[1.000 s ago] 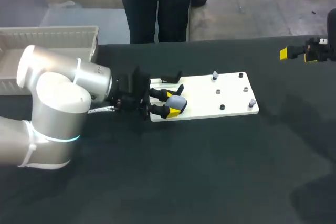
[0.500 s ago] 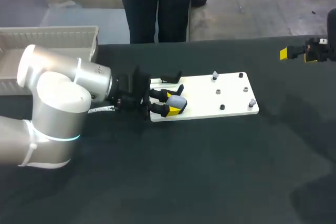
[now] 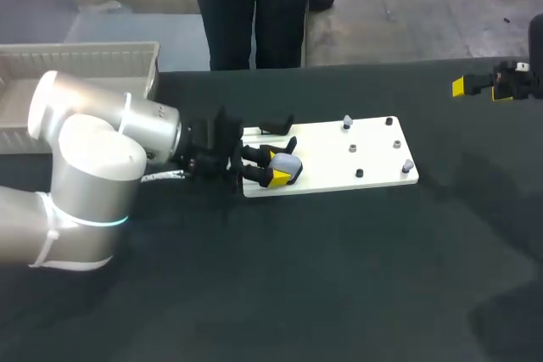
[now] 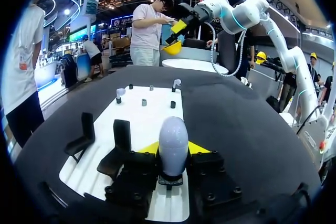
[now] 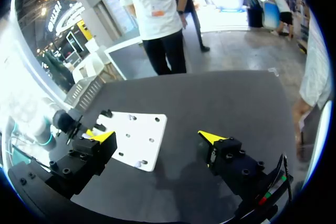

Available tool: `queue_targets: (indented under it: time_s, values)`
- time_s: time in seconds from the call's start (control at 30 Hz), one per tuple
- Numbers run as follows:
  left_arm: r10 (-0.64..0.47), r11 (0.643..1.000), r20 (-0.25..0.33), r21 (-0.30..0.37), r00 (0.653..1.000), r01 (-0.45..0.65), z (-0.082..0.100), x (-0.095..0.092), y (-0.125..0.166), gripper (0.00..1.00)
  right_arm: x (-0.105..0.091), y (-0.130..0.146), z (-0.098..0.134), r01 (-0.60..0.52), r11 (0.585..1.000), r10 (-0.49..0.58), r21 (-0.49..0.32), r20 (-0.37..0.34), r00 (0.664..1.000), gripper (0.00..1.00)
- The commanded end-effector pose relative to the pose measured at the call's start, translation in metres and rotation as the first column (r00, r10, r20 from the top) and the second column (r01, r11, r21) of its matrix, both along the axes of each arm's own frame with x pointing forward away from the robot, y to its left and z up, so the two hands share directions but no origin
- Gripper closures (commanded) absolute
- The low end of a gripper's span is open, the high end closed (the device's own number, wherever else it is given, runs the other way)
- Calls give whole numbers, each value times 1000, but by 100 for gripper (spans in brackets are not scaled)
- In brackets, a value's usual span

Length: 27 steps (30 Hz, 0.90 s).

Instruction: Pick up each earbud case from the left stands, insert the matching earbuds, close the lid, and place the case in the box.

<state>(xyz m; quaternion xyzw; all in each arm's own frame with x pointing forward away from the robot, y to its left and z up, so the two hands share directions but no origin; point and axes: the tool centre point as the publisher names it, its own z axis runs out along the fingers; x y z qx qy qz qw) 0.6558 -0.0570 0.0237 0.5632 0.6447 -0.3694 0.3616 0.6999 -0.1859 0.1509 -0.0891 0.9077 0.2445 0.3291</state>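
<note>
**Progress: early, with the first case in hand and nothing delivered.**

1. The left pincer [image 3: 279, 167] is closed on a grey earbud case [image 4: 173, 139], with one yellow tip against each side of it. This is at the near left corner of the white board [image 3: 339, 154], which lies on the worktop [image 3: 339, 277].
2. It cannot be told whether the case is lifted clear of its seat or resting on it.
3. The lid appears shut (no gap shows in either view).
4. Two black stands [image 4: 84, 136] just beside the pincer, toward the board's far left corner, hold no case.
5. Two small pale pieces sit on pegs at the board's right end, one at the far edge [image 3: 347, 121] and one at the near right corner [image 3: 408, 164]. They are judged to be the earbuds, not yet inserted.
6. The right pincer [image 3: 480, 89] hangs over the worktop's far right edge, fingers apart and holding nothing, well apart from the board.
7. The box [image 3: 102, 50] stands at the worktop's far left corner. No case shows in the part of it that is visible.

**Outstanding, by judgement:** opening the lid, inserting the earbuds, closing the lid and placing the case in the box.
</note>
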Motion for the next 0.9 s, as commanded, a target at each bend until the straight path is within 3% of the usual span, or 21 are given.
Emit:
queue_targets:
  time_s: [0.03,0.3,0.47,0.7,0.9]
  values:
    - [4,1000,11,-3,1000,-4,2,1,3,100,0,0,0,0,1000,0,0,1,1000,0]
    - [0,1000,37,-11,999,0,14,2,7,100,0,0,0,0,1000,0,0,1,1000,0]
    - [14,1000,66,-23,998,-13,32,1,9,100,0,0,0,0,1000,0,0,1,1000,0]
    - [45,998,73,-47,996,-42,58,13,1,100,0,0,0,0,1000,0,0,1,1000,0]
    - [65,997,77,-53,995,-61,73,23,-12,100,1,36,-4,-49,999,49,-15,-32,998,0]
